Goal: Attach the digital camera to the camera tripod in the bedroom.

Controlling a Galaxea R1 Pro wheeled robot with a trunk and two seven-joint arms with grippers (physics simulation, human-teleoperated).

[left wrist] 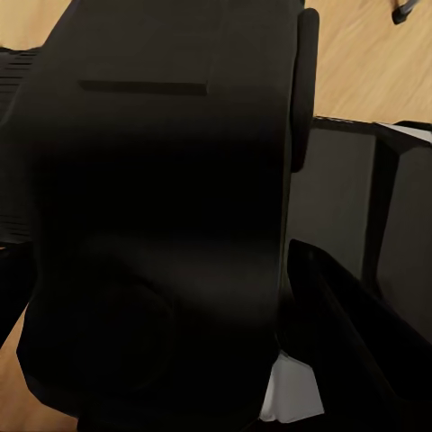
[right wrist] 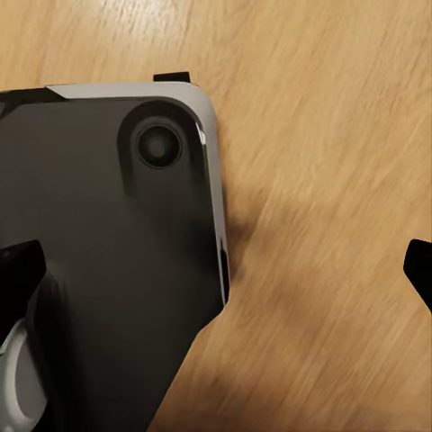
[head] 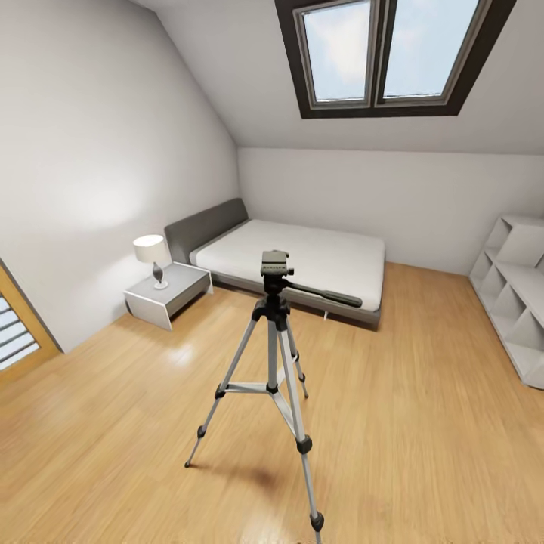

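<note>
The camera tripod (head: 273,332) stands on the light wood floor in the middle of the bedroom, legs spread, with nothing on its head plate (head: 276,264). Its black pan handle (head: 329,295) points right. In the left wrist view a matte-black body with a rounded bulge, the digital camera (left wrist: 162,225), sits right up against the lens, with my left fingers showing dark at both sides of it; it looks held there. One tripod foot (left wrist: 402,11) shows at that frame's corner. My right gripper (right wrist: 219,270) is open, its dark fingertips (right wrist: 18,270) far apart above the floor and my own base.
Behind the tripod is a low grey bed (head: 302,257). A white nightstand (head: 170,291) with a lamp (head: 151,253) stands left of it. White cube shelves (head: 514,287) line the right wall. A skylight (head: 385,53) is overhead. My black base plate (right wrist: 108,252) lies under the right gripper.
</note>
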